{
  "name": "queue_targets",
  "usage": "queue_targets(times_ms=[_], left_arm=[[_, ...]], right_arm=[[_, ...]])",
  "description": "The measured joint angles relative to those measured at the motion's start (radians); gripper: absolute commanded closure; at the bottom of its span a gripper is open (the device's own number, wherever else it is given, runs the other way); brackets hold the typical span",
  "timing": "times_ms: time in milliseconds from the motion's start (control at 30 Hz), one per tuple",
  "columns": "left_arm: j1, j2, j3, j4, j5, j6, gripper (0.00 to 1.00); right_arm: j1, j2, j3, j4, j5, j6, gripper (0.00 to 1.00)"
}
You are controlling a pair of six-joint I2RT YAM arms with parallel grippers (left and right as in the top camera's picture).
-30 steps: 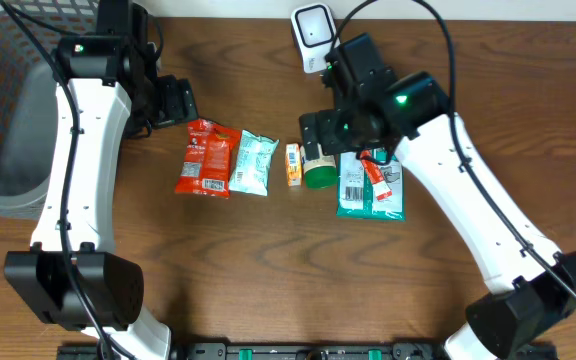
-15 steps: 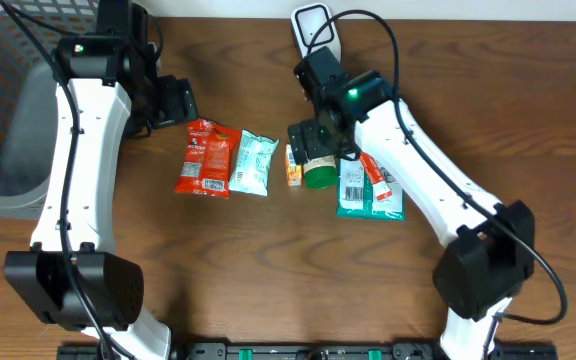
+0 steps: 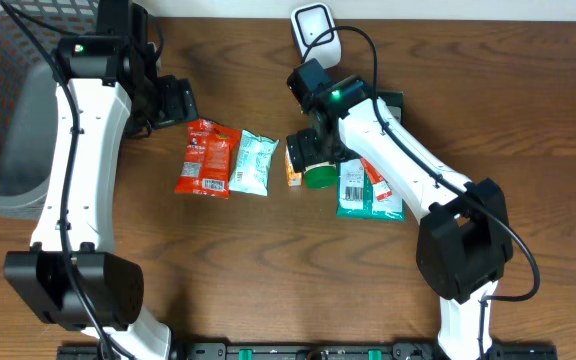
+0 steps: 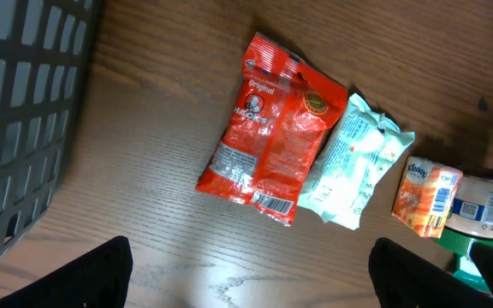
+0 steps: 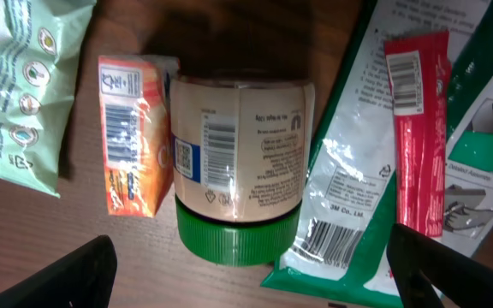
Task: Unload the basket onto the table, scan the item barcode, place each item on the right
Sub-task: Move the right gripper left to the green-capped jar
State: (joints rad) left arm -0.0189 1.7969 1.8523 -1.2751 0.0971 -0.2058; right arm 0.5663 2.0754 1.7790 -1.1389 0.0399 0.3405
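Note:
A white barcode scanner (image 3: 313, 28) stands at the table's back edge. A row of items lies mid-table: a red snack bag (image 3: 204, 158), a mint pack (image 3: 255, 162), a small orange pack (image 3: 294, 165), a jar (image 3: 319, 172) on its side with a green lid (image 5: 236, 235), and a green pack (image 3: 368, 195) with a red tube (image 3: 375, 172) on it. My right gripper (image 3: 311, 148) hovers open over the jar (image 5: 238, 154), holding nothing; its midpoint (image 5: 255, 282) is just past the lid. My left gripper (image 3: 173, 100) is open and empty, back-left of the red bag (image 4: 272, 128).
A grey plastic basket (image 3: 8, 100) stands at the far left, its wall (image 4: 15, 128) close to the left gripper (image 4: 251, 282). Barcodes face up on the orange pack (image 5: 133, 137), the jar label, the green pack (image 5: 358, 197) and the red tube (image 5: 418, 128).
The right arm has folded in toward the left, and its gripper has shifted slightly left and forward over the jar. The left arm and the items have not moved.

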Motion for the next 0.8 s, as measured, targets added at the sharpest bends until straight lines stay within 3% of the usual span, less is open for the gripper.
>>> queue_targets(times_ms=[367, 533, 800], left_arm=[[0.0, 0.0, 0.0, 0.0, 0.0, 0.0, 0.11], [0.0, 0.0, 0.0, 0.0, 0.0, 0.0, 0.11], [0.0, 0.0, 0.0, 0.0, 0.0, 0.0, 0.11]], right_arm=[[0.0, 0.0, -0.022, 0.031, -0.002, 0.0, 0.04], [0.0, 0.0, -0.023, 0.101, -0.002, -0.001, 0.09], [-0.002, 0.0, -0.023, 0.131, -0.001, 0.0, 0.1]])
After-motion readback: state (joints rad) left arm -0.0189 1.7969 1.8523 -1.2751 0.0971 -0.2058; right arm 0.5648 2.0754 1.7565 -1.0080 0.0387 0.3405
